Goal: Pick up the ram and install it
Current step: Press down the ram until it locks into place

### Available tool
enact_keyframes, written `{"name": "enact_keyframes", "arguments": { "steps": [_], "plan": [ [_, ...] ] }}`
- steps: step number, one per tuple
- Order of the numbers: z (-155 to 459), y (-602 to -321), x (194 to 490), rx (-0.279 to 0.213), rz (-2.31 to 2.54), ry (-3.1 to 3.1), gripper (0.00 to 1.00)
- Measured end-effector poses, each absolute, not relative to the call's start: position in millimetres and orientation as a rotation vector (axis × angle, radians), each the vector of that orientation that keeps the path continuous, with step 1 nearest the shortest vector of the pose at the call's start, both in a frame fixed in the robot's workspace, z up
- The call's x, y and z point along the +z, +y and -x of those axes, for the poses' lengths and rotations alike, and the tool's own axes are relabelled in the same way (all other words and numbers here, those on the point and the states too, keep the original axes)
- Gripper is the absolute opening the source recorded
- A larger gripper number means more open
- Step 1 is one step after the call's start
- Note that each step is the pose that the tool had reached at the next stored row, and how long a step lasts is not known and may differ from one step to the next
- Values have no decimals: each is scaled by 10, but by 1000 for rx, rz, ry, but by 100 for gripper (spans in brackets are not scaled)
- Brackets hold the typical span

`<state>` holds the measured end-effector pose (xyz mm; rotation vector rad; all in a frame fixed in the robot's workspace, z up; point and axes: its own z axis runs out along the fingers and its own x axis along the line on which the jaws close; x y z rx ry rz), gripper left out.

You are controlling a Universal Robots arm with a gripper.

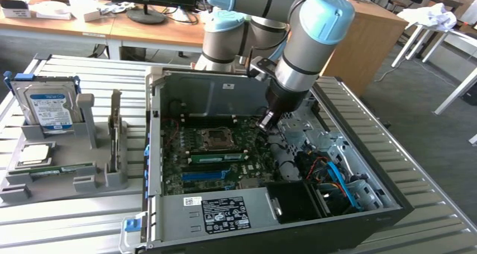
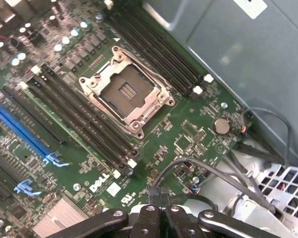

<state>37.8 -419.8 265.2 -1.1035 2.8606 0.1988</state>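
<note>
Claw (image 1: 266, 125) pressed together, holding nothing, low inside open computer case (image 1: 387, 201) over green board (image 2: 198, 134). Ram (image 1: 67, 169) lies in grey holder (image 1: 89, 181) on table (well apart). Pick-up step not done; needs claw spread above ram.

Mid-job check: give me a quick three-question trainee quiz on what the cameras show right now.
1. True or false: the long, thin green ram stick sits in the grey plastic rack outside the black computer case.
2. The jaws are: A open; B shut and empty; C shut on the ram stick.
3. Which silver square-framed part lies between the black memory slots on the green motherboard?
Key: 1 true; 2 B; 3 the processor socket.
</note>
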Motion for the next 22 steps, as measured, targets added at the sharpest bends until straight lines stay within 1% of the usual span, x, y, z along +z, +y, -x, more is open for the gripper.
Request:
{"name": "enact_keyframes", "arguments": {
  "steps": [22],
  "plan": [
    [-378,-4197,2649,188,766,2954,10]
  ]
}}
